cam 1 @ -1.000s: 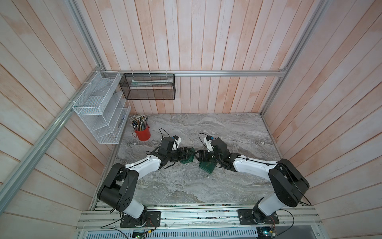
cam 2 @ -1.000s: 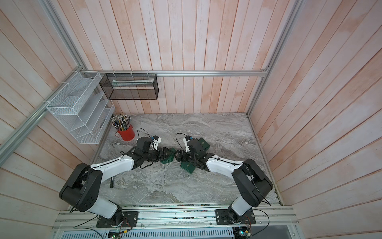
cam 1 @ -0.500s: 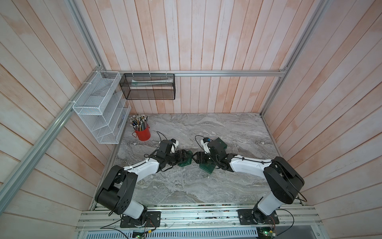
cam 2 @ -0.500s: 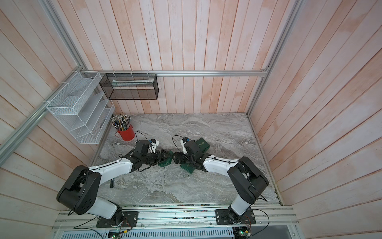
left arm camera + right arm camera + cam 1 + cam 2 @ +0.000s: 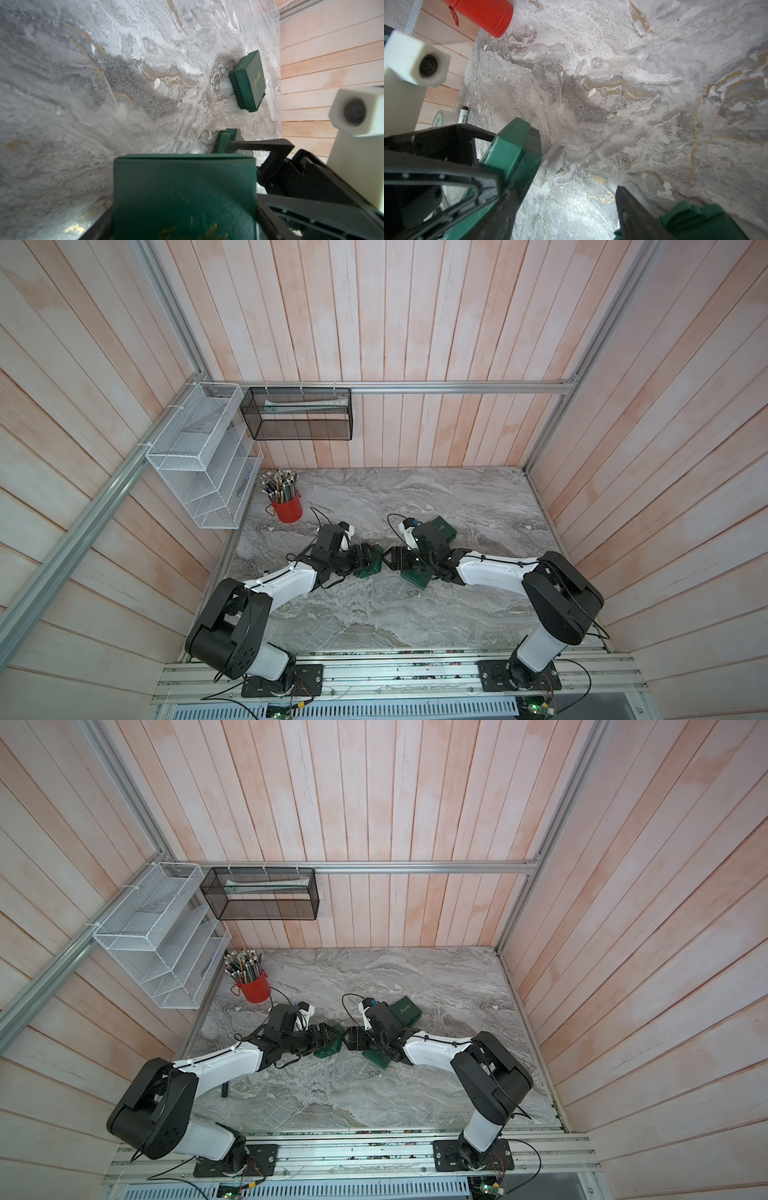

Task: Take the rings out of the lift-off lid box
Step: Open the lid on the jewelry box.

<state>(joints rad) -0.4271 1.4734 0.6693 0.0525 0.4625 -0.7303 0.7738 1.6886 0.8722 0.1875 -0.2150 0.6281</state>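
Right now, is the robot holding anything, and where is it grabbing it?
The left gripper holds a green box by opposite sides; the right gripper is open.

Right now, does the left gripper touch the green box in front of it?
Touching. In the left wrist view the green box fills the left gripper's jaws; the right wrist view shows one finger flat against its side.

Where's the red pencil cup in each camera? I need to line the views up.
Top views: the red pencil cup stands in the far left corner, just right of the white wire rack, in both.
Left wrist: not in it.
Right wrist: only its red body shows at the frame's edge, against the wood wall.
Shared landmark: the green box held in the left gripper shows in all four.
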